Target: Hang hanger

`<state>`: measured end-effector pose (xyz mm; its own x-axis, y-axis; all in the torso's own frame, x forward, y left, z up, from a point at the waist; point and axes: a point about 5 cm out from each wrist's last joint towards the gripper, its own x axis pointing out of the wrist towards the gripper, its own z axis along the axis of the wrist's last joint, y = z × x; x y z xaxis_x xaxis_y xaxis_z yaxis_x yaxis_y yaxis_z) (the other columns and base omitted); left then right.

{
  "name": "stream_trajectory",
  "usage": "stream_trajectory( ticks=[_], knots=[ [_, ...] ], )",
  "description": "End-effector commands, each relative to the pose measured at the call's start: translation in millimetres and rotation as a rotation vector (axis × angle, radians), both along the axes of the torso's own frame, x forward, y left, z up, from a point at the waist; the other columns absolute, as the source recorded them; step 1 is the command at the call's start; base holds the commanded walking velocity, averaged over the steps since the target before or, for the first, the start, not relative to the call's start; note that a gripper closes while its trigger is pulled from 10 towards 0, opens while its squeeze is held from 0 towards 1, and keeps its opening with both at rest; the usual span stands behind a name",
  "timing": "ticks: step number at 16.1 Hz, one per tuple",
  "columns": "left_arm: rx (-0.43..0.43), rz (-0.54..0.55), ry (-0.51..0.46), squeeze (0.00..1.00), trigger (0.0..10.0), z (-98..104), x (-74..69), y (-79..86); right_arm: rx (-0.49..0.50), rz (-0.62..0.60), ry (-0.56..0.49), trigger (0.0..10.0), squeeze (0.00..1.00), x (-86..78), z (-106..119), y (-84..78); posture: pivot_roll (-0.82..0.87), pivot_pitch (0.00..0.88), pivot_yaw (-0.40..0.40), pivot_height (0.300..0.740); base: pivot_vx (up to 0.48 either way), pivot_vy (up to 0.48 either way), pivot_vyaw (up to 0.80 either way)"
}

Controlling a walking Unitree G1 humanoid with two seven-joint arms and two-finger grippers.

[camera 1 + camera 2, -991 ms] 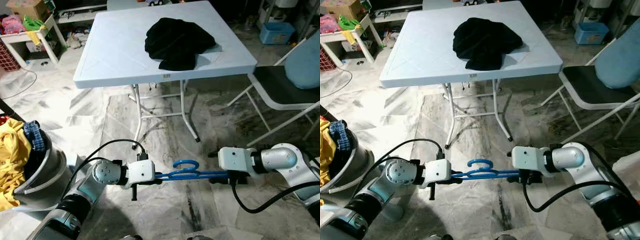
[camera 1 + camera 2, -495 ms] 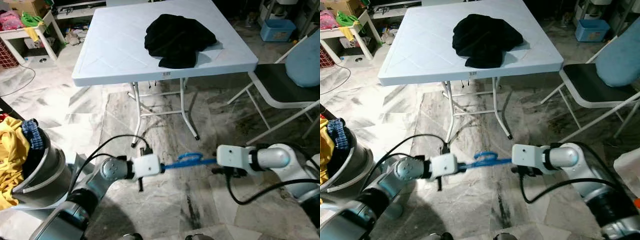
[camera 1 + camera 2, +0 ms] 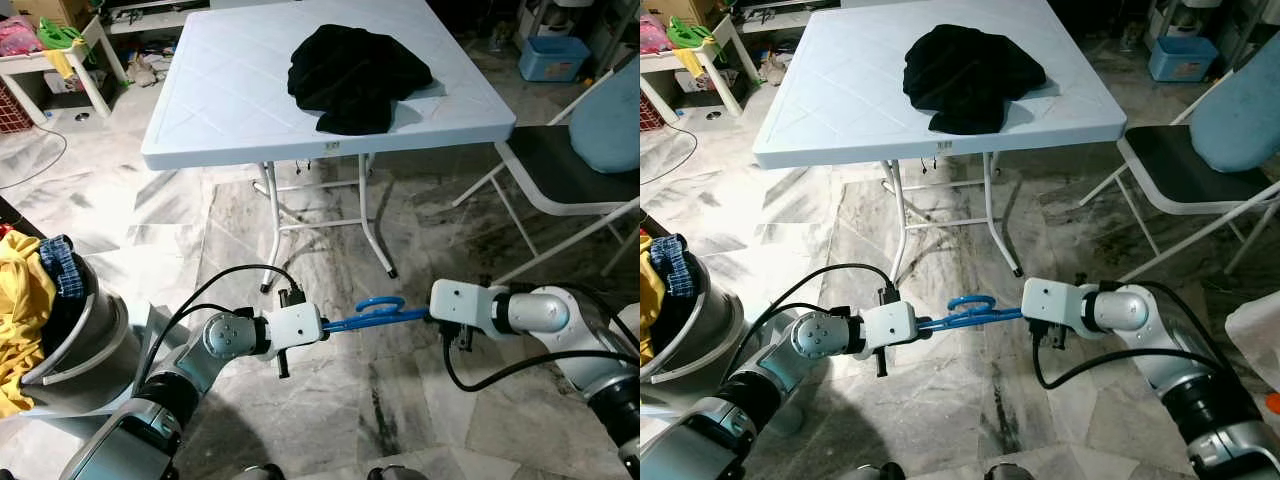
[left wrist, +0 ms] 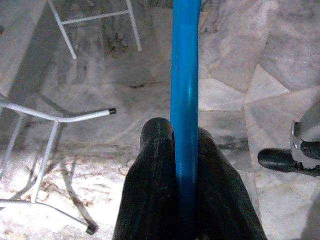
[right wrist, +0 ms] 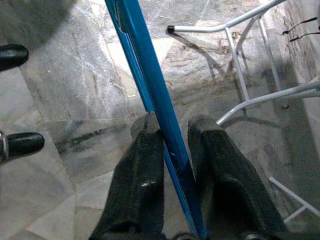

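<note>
White folding surface (image 3: 240, 110) stands ahead, carrying a heap of black clothing (image 3: 355, 65). A chair (image 3: 560, 175) stands to its right. A laundry basket (image 3: 85, 345) with yellow garments sits at the robot's left. No rail or hook for hanging can be made out.

Blue hanger (image 3: 378, 313) is held low over the marble floor, in front of the robot and short of the surface. Its long axis runs side to side, spanning from one gripper to the other, hook upward at mid-span.

Left gripper (image 4: 184, 145): fingers closed tight on the hanger's left end. Right gripper (image 5: 172, 135): fingers lie either side of the right end, one touching the bar, a narrow gap at the other; grip judged loose or partial.

Both arms are equally near; the hanger must be carried level.
</note>
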<state>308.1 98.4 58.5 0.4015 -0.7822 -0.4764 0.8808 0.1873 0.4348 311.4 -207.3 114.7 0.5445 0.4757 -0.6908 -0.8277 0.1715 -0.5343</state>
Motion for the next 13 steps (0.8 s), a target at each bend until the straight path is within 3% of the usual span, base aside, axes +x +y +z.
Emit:
stream_trajectory(
  ticks=[1, 9, 10, 13],
  knots=[
    [0.013, 0.001, -0.003, 0.00, 10.0, 0.2, 1.3, 2.7, -0.004, -0.011, -0.022, 0.0, 0.00, 3.1, 4.9, -4.4, -0.19, 0.141, 0.052, 0.740, 0.000, 0.000, 0.00],
    [-0.001, 0.035, -0.028, 0.00, 10.0, 0.3, 3.3, 0.8, -0.008, 0.021, -0.013, 0.0, 0.00, 4.2, 3.3, -3.8, -0.19, 0.134, 0.045, 0.740, 0.000, 0.000, 0.00],
    [-0.034, 0.087, -0.055, 1.00, 10.0, 4.7, 8.6, 0.8, -0.004, 0.021, -0.014, 0.0, 0.00, 3.7, 2.5, -4.1, -0.19, 0.132, 0.047, 0.740, 0.000, 0.000, 0.00],
    [-0.040, 0.126, -0.188, 1.00, 10.0, 14.6, 15.9, 1.8, 0.004, 0.003, -0.020, 0.0, 0.00, 3.1, 1.1, -7.1, -0.19, 0.127, 0.050, 0.740, 0.000, 0.000, 0.00]
  ],
)
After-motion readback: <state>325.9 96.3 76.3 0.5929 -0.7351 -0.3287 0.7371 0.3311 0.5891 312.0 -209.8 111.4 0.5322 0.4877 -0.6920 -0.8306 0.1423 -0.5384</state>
